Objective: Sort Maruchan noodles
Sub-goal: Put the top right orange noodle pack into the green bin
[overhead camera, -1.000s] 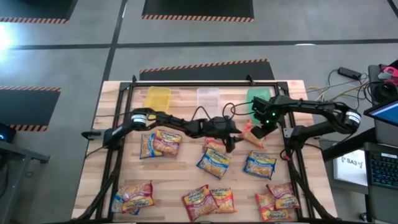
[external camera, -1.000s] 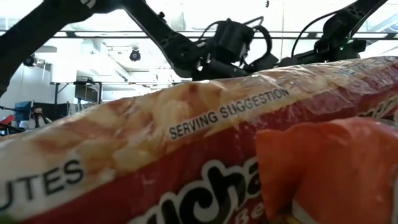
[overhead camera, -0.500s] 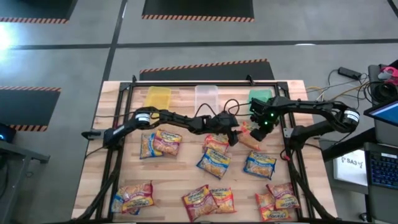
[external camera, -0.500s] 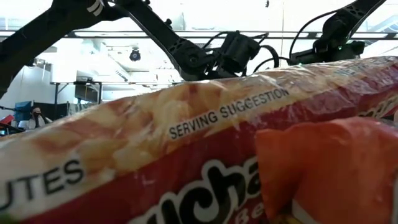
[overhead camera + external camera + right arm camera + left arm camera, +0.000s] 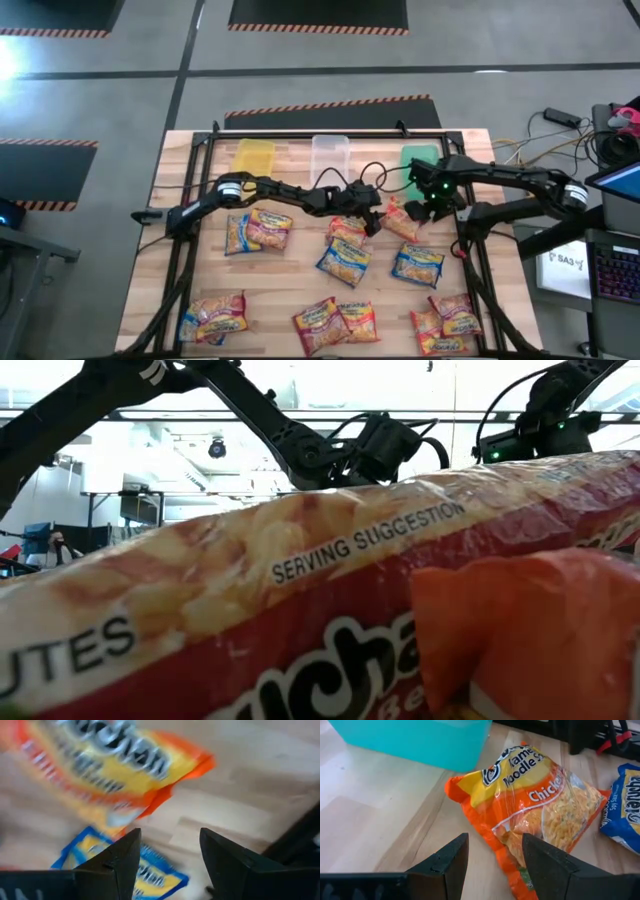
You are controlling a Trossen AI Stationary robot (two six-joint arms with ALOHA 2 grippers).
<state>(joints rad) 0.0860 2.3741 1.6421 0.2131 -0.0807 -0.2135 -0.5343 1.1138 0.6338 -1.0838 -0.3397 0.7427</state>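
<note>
An orange noodle packet lies flat on the wood table just in front of the green bin. My left gripper reaches across from the table's left. It is open, slanting down, with the packet's near edge between its fingers. My right gripper hangs open above the packet's right side, pointing down and holding nothing. The packet shows blurred below it. Blue and red packets lie scattered on the table. My left gripper comes at the orange packet slanting down from the table's left. One finger stands over the packet's near edge, the other over bare wood. I cannot tell whether either finger touches it. The packet lies flat on the table.
A yellow bin, a clear bin and the green bin stand along the far edge. Another blue packet lies near the grippers, and red ones along the near edge. A red packet fills the low view.
My left gripper has come down by the orange packet, drawn back a little toward the table's left, and tipped further down. My right gripper has rolled about its own axis above the packet. The orange packet has settled flatter on the table.
</note>
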